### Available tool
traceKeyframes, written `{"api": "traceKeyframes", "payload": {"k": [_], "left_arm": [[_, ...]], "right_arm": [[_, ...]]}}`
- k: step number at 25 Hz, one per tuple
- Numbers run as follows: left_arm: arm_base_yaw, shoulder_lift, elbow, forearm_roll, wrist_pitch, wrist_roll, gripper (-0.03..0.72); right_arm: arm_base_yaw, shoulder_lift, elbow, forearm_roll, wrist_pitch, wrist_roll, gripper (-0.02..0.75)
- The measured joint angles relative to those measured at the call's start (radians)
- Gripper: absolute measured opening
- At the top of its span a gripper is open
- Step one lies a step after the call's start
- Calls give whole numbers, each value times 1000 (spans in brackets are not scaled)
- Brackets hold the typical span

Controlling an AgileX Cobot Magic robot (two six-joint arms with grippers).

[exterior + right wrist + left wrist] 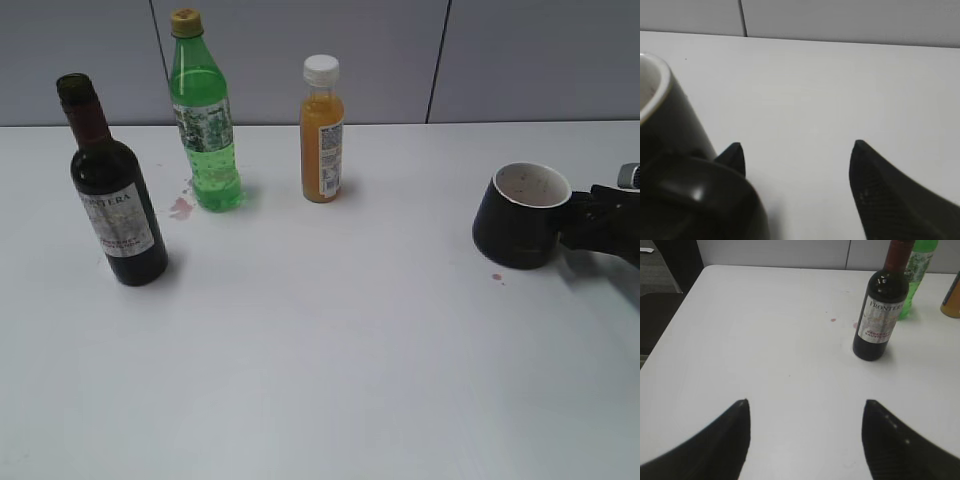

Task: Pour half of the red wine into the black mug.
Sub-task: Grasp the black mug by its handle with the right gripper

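Observation:
The red wine is in a dark green glass bottle (115,200) with a white label, standing uncapped at the far left of the white table (330,340). In the left wrist view the bottle (880,315) stands ahead and to the right of my left gripper (805,410), which is open, empty and well short of it. The black mug (520,215) stands upright at the right, its white inside pink-speckled. My right gripper (600,215) is at the mug's right side. In the right wrist view it (796,150) is open, with the mug (665,120) and its handle at the left, hiding part of the left finger.
A bright green plastic bottle (205,130) and a small orange juice bottle (322,140) with a white cap stand at the back. A pink stain (181,207) lies beside the green bottle, and a small spot (497,277) in front of the mug. A grey wall is behind.

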Motion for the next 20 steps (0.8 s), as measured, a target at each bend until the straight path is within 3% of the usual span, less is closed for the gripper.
{"api": "traceKeyframes", "payload": {"k": [4,12,20], "left_arm": [[0,0,0,0,0,0,517],[0,0,0,0,0,0,517],[0,0,0,0,0,0,517]], "right_arm": [[0,0,-5,-15,0,1,389],[1,0,-5,-28,4,32,50],[1,-13,-5,-86,21,74,47]]}}
